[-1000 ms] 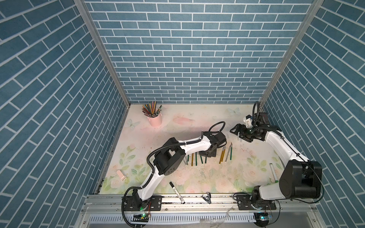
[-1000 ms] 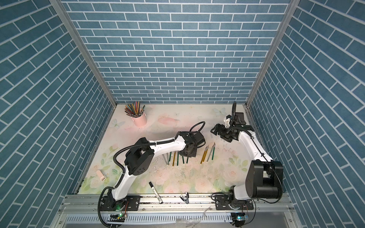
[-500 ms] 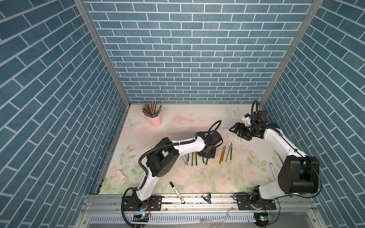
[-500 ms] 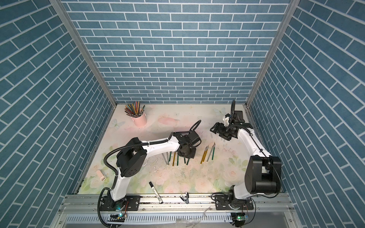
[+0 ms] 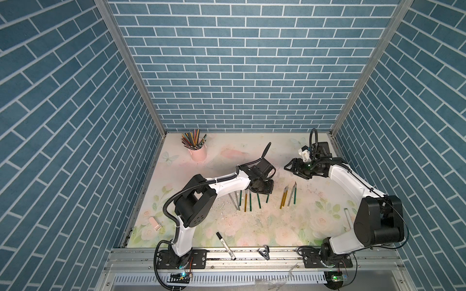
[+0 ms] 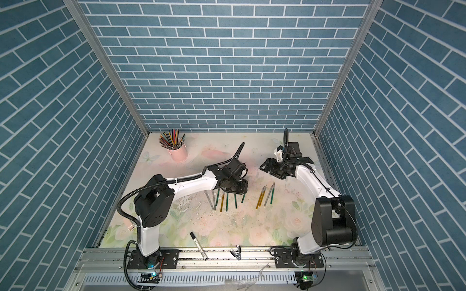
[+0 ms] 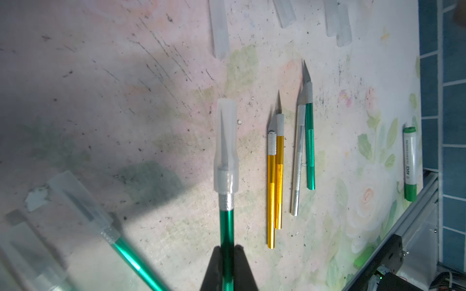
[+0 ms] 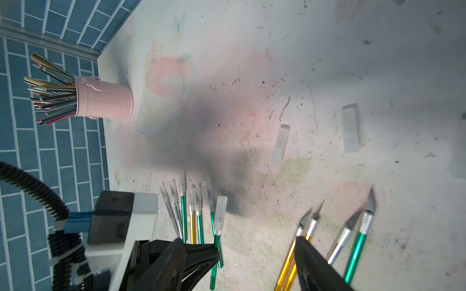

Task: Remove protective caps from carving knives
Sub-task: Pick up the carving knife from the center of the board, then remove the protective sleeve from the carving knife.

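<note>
- A green knife [image 7: 226,226] is pinched by its handle in the left tool [image 7: 227,249], whose jaws are pressed together on it. Its cap [image 7: 226,146] is still seated over the blade.
- The right tool [image 8: 238,243] is seen with its jaws spread and nothing between them. It is near the capped end but not touching it.
- The held knife is placed between the capped knives [image 8: 183,214], which lie in a row, and the four bare knives [image 7: 278,176]. Loose caps [image 8: 350,131] are scattered farther back on the surface [image 8: 252,75].
- The step in hand is judged to be the hand-over for one more uncapping: the knife is presented by the left tool, and the cap has not yet been taken by the right.
- About a third of the knives appear to be stripped, so much of the task is judged to remain.
- For the next move, the right tool would need to be brought over the cap with its jaws set across the tube. They would need to be closed on the plastic alone, clear of the knurled collar.
- The cap would then need to be drawn straight along the knife's axis, away from the left tool, while the handle is kept firmly pinched. A skewed pull is judged likely to jam the cap or twist the knife out of the grip.
- Against the view a second ago, the left arm's elbow is swung back and to the side, and its tool is shifted a little.
- The right tool is brought nearer to the left one. The rows of knives are unchanged.
</note>
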Robot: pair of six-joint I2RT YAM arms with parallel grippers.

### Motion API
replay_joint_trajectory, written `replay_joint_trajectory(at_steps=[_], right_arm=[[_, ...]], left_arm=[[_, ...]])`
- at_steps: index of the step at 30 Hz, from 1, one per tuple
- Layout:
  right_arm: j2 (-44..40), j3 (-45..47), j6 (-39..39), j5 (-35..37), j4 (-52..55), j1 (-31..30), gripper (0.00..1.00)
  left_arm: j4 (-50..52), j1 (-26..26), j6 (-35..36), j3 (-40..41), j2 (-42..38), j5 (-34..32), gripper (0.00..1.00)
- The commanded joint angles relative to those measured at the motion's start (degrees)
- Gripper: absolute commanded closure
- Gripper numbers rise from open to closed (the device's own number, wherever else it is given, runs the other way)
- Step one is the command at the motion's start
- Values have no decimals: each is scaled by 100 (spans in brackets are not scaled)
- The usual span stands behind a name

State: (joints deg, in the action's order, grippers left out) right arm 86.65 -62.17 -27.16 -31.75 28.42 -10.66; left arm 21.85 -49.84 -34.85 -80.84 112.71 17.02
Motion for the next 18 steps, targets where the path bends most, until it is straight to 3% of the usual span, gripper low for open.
replay_joint_trajectory(at_steps=[1,18], right_arm=[[121,125,-276,-68,-263,-170,34],[503,346,-809,-27,-908,-657,53]], left_arm=[[-313,36,89,76,-214,161,100],[-447,54,34,48,-231,189,100]])
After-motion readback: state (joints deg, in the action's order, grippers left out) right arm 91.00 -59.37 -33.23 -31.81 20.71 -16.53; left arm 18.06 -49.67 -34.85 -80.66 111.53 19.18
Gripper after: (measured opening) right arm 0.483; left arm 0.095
